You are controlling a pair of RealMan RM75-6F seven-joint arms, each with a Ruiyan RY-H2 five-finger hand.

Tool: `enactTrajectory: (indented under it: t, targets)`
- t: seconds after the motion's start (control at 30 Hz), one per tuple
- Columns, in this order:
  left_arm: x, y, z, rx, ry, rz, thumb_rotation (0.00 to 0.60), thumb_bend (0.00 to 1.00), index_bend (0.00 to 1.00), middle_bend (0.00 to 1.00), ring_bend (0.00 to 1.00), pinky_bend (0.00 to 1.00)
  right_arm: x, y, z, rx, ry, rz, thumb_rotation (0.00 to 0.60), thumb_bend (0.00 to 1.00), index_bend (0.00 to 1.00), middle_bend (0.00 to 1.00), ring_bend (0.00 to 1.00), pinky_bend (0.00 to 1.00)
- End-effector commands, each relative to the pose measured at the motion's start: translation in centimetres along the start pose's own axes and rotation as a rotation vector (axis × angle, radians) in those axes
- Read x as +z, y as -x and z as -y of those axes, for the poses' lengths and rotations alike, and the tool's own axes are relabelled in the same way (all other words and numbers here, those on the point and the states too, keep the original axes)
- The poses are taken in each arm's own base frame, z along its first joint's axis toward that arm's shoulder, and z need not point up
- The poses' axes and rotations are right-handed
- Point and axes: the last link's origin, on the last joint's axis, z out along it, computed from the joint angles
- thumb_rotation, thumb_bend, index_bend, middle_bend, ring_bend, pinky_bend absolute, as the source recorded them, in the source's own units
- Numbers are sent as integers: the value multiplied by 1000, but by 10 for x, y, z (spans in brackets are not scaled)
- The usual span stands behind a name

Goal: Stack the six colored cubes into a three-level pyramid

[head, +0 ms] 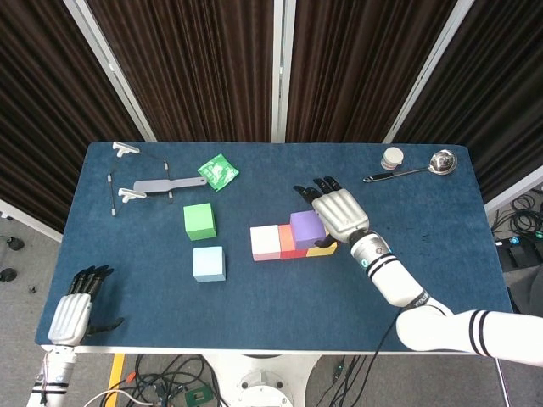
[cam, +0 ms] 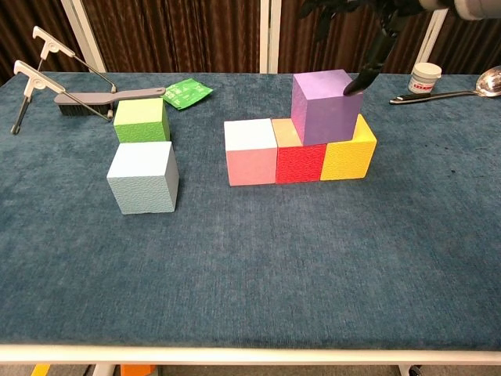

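Two hands are in view. Left hand (head: 68, 315) rests at the near left table (head: 280, 292) edge, fingers loosely spread, grasping nothing. Light blue cube (cam: 142, 177) stands nearest on the table, with the green cube (cam: 142, 120) just behind it. To their right, the pink cube (cam: 250, 152), red cube (cam: 300, 157) and yellow cube (cam: 348, 153) form a touching row. Purple cube (cam: 324, 106) sits on top, straddling the red and yellow cubes. Right hand (head: 339, 212) hovers over the purple cube, fingers (cam: 368, 66) released and extended downward, one tip at the cube's upper right edge; contact cannot be confirmed. Farther back lie a brush (cam: 106, 95) with a wire rack (cam: 35, 66), a green packet (cam: 186, 92), a small jar (cam: 425, 78) and a ladle (cam: 458, 88).
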Motion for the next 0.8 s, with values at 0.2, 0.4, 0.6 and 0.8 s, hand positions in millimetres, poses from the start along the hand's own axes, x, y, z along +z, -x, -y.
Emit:
enactTrajectory:
  t: [0.2,0.4,0.6,0.8]
  targets:
    - [22,-2,-27,18,89,-2,600,42,136,85,0,0,-60,-19,-43,116,104,-258,600,0,0,82,0,0]
    - [50,14,-55,-95,181,42,600,50,135,102,0,0,-101,-1,-86,229,211,-359,600,0,0,84,0,0]
    - [76,23,-76,-93,220,108,600,55,135,109,0,1,-123,17,-115,283,264,-368,600,0,0,82,0,0]
    - [88,16,-100,-96,270,117,600,61,135,117,0,22,-128,24,-131,326,284,-380,600,0,0,82,0,0]
